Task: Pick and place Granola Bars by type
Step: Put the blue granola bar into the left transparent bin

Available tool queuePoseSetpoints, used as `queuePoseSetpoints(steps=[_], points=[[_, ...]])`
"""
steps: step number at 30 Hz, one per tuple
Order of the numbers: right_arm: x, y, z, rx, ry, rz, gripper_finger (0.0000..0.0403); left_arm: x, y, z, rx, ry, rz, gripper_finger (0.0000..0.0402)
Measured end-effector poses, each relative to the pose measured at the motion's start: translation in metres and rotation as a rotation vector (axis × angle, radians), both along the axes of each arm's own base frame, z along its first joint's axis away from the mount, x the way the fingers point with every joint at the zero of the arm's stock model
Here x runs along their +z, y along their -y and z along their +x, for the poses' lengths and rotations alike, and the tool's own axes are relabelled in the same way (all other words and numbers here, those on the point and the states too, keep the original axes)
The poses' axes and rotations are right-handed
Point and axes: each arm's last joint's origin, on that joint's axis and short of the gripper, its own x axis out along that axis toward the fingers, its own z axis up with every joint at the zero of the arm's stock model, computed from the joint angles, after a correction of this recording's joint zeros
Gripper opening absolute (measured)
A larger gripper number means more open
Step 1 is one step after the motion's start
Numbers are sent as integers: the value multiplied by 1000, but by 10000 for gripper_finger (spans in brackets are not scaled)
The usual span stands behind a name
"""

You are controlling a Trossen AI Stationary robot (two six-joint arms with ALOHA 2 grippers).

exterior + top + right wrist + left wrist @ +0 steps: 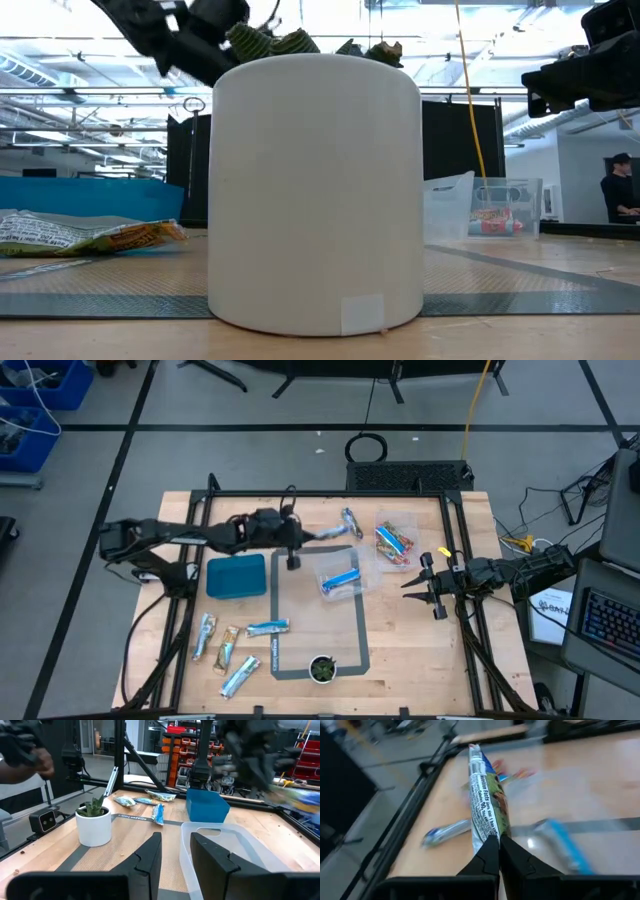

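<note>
Jaws on my left gripper [498, 851] are clenched on a granola bar [485, 795], pinching one end of its silvery wrapper so the bar juts out ahead of the fingertips, printed side toward the wrist camera. From above I see the left gripper [292, 556] hanging over the middle of the counter [410, 640], a little toward the far edge, between the blue bin [237, 576] and a clear tub [340, 575] that has one bright blue bar [340, 581] lying in it. A second clear tub [396, 543], nearer the far right corner, carries the blue-and-orange-red bars [394, 542], and one more silvery bar [351, 524] lies on the bare wood just beyond the first tub. My right gripper [430, 586] waits over the right side of the counter, near its right edge, jaws parted with nothing between them; the right wrist view shows the two dark fingers [147, 857] apart above the rim of a clear tub. Toward the near left corner lie four loose bars [230, 650], silvery, tan and blue, spread on the wood well apart from both tubs. A white pot with a small green plant [322, 669] stands by the near edge, on the grey tape outline [363, 628].
</note>
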Motion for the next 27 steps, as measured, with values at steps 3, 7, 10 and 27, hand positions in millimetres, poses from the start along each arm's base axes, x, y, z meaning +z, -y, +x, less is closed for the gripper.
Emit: queuePoseSetpoints(steps=[3, 7, 10, 27], points=[[0, 0, 0, 0, 0, 0, 94, 8, 25, 0, -77, 18, -5, 4], [0, 0, 0, 0, 0, 0, 95, 10, 53, 2, -162, 27, -34, 4], [0, 0, 0, 0, 0, 0, 95, 6, 69, 5, -198, 13, -74, 4], [0, 0, 0, -1, 0, 0, 94, -49, 70, 34, -156, -69, -129, 4]])
